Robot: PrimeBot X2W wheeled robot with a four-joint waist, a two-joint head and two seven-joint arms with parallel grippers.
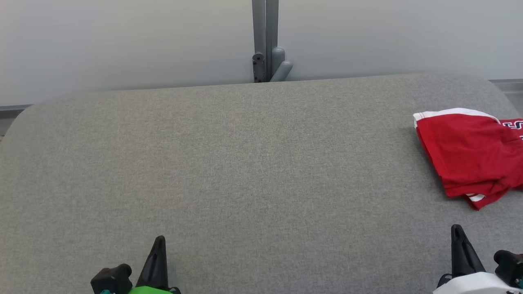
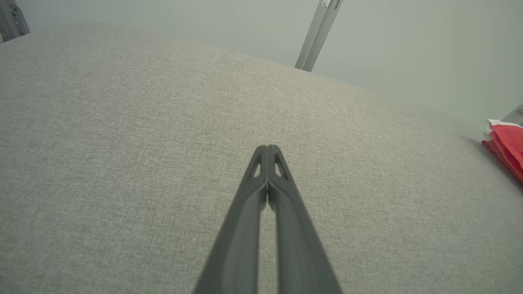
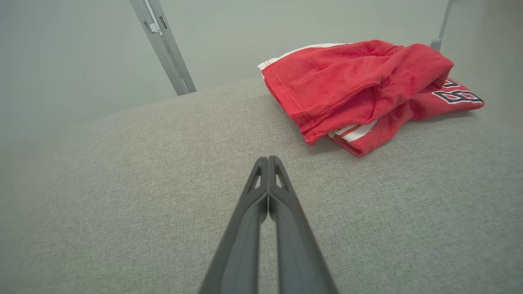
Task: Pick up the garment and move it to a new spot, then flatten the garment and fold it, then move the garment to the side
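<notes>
Garment (image 1: 470, 155): red, loosely folded, at right edge of frame on table (image 1: 245, 163), partly cut off. Left end effector (image 1: 160, 241), right end effector (image 1: 456, 230): both clenched, empty, low in frame, clear of garment. Judged parked pose; garment apparently set aside.

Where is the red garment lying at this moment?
In the head view, the red garment lies crumpled on the right side of the grey fabric surface, ahead of the right gripper and not touching it.

Grey fabric table (image 1: 245, 163), metal post (image 1: 265, 41)
</notes>
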